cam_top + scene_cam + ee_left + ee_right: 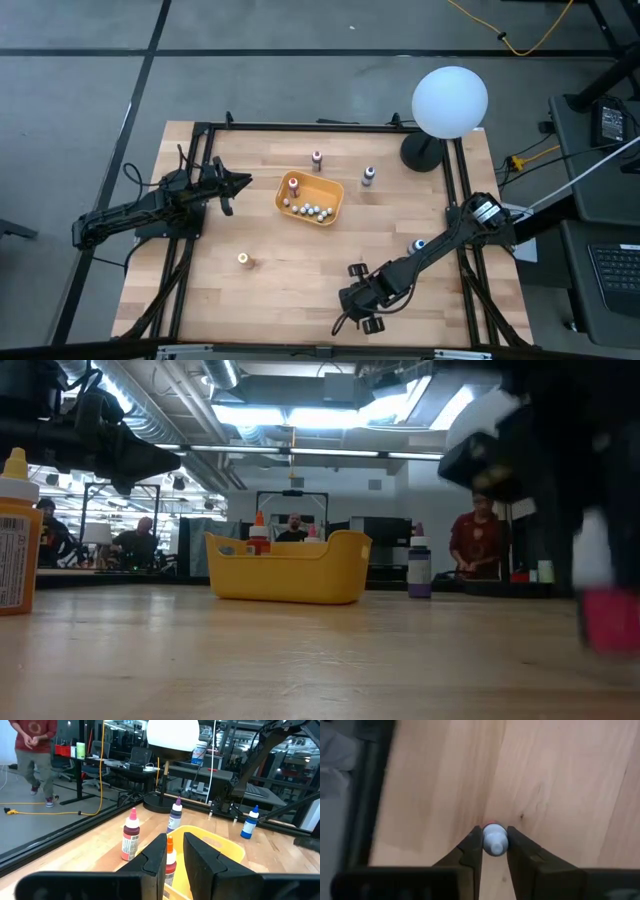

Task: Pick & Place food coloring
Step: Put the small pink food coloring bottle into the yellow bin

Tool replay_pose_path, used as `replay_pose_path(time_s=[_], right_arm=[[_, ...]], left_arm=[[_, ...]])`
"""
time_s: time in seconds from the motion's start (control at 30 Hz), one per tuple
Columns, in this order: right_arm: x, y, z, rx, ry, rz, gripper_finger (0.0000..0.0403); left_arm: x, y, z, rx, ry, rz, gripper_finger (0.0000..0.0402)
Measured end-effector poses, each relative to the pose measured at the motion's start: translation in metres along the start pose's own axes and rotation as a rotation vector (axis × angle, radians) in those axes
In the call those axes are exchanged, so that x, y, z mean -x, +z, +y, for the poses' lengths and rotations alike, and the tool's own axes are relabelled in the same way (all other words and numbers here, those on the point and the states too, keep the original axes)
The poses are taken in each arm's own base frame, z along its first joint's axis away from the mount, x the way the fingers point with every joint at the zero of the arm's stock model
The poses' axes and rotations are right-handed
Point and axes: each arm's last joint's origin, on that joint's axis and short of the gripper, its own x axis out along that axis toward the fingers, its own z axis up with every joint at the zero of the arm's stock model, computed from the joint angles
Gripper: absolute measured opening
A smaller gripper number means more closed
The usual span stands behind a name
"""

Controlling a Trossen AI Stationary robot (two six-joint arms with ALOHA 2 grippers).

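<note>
The right gripper (494,851) pinches a small food coloring bottle (494,840) between its fingers, near the table's front edge.

The right gripper (600,615) is a blur at the low view's edge; the bottles in the tray (333,197) are too small to tell apart.

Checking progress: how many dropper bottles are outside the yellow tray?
5: maroon bottle and purple bottle beyond the tray, blue bottle far right, orange bottle front left, red bottle in the right claw.

Two dark jointed arms (black cables alongside), a white band near the right arm's base.
</note>
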Motion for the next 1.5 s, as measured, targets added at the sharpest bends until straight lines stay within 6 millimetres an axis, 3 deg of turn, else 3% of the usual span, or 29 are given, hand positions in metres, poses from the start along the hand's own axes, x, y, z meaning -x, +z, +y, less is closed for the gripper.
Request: replay_pose_path(time_s=[0.1,0.37,0.5,0.63,0.8,1.0,1.2,1.5], right_arm=[[0.019,0.013,-0.009,-0.018,0.01,0.008,0.0077],[0.086,0.067,-0.054,0.054,-0.041,-0.043,0.0073],[0.119,0.089,-0.091,0.055,-0.078,-0.108,0.0076],[0.139,0.098,-0.136,0.021,-0.126,-0.158,0.0073],[0.15,0.092,-0.192,-0.08,-0.183,-0.129,0.0075],[0.16,0.084,-0.237,-0.159,-0.228,-0.134,0.0077],[0.169,0.075,-0.27,-0.172,-0.268,-0.131,0.0077],[0.178,0.066,-0.302,-0.144,-0.312,-0.147,0.0078]], left_arm=[[0.0,0.0,0.0,0.0,0.0,0.0,0.0059],[0.0,0.0,0.0,0.0,0.0,0.0,0.0059],[0.0,0.0,0.0,0.0,0.0,0.0,0.006],[0.0,0.0,0.0,0.0,0.0,0.0,0.0058],[0.0,0.0,0.0,0.0,0.0,0.0,0.0058],[0.0,0.0,0.0,0.0,0.0,0.0,0.006],[0.0,0.0,0.0,0.0,0.0,0.0,0.0057],[0.0,0.0,0.0,0.0,0.0,0.0,0.0061]])
